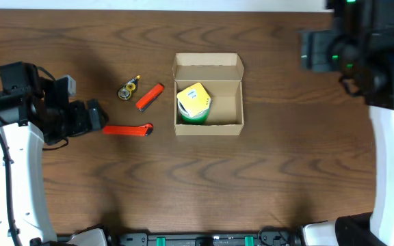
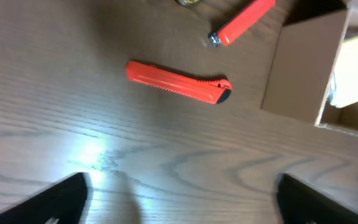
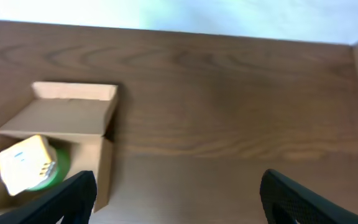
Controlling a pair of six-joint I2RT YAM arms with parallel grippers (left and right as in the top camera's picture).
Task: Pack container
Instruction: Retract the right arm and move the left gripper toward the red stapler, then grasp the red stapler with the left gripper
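Observation:
The brown cardboard container (image 1: pixel 208 96) stands open at the table's middle, its flap lid folded back at the far side. Inside it lies a yellow-topped green item (image 1: pixel 194 103). It also shows in the right wrist view (image 3: pixel 73 134) and the left wrist view (image 2: pixel 304 62). A red utility knife (image 1: pixel 127 130) lies left of the container, also in the left wrist view (image 2: pixel 179 81). A red lighter-like stick (image 1: pixel 150 96) and a small correction tape lie beyond it. My left gripper (image 2: pixel 179 205) is open and empty just left of the knife. My right gripper (image 3: pixel 179 205) is open and empty, high at the far right.
The table is dark brown wood (image 1: pixel 286 164). The red stick also shows in the left wrist view (image 2: pixel 244 22). Both arms' bases stand at the front edge.

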